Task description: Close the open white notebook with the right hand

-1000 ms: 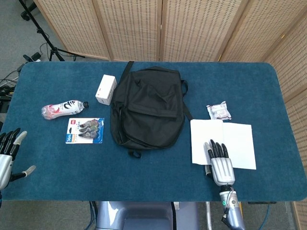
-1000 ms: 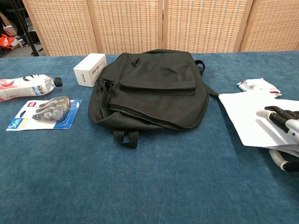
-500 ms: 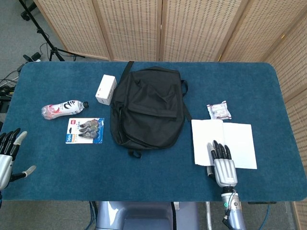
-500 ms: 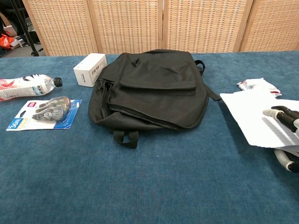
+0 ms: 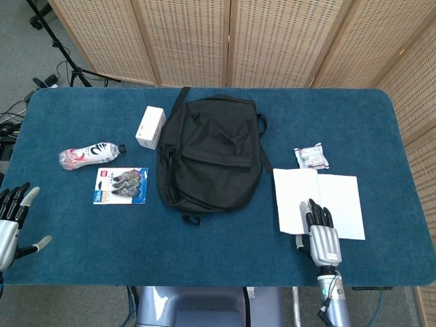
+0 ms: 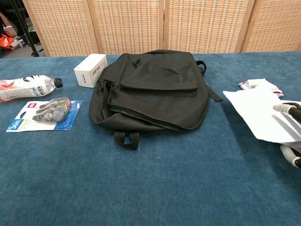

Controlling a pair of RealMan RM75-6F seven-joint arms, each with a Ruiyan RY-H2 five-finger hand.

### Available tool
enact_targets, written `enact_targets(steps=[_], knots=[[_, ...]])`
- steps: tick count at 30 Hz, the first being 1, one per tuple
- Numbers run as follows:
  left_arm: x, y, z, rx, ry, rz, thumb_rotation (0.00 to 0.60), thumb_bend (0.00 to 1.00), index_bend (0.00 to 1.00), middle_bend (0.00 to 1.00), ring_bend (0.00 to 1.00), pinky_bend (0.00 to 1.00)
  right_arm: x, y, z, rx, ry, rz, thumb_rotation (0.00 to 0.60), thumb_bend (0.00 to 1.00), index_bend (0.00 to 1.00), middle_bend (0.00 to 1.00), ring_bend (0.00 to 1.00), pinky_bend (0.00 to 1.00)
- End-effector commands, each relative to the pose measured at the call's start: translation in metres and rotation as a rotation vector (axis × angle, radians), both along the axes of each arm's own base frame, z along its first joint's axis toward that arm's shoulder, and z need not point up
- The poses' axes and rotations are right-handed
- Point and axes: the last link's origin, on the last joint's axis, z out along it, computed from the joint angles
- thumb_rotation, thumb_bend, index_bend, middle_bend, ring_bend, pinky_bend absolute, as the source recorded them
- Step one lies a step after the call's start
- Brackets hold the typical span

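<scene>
The white notebook (image 5: 318,203) lies open on the blue table, right of the backpack, its left page lifted a little; the chest view shows its left page (image 6: 256,113) at the right edge. My right hand (image 5: 322,236) lies palm down at the notebook's near edge, fingers straight and close together, their tips resting on the pages. The chest view catches only part of that hand (image 6: 290,123) at the frame's right edge. My left hand (image 5: 12,225) hangs open off the table's near left corner, holding nothing.
A black backpack (image 5: 210,153) fills the table's middle. Behind the notebook sits a small white packet (image 5: 311,157). On the left are a white box (image 5: 150,127), a lying bottle (image 5: 90,154) and a blister pack (image 5: 121,185). Wicker screens stand behind.
My right hand has risen a little, lifting the open notebook's left page slightly with it. The left hand has stayed put.
</scene>
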Motion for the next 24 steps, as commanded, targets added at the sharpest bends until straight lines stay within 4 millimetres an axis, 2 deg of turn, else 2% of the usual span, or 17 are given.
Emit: enact_targets(steps=[1,24], knots=[[0.0,0.0,0.0,0.002,-0.001,-0.001,0.552,0.07,0.0,0.0,0.0,0.0,0.0,0.0,0.002,-0.012,-0.005,-0.001,0.6,0.54,0.0,0.0,0.0,0.0],[0.001,-0.001,0.0,0.003,-0.003,-0.005,0.554,0.07,0.0,0.0,0.0,0.0,0.002,0.01,0.021,-0.116,-0.065,-0.021,0.6,0.54,0.0,0.0,0.0,0.0]])
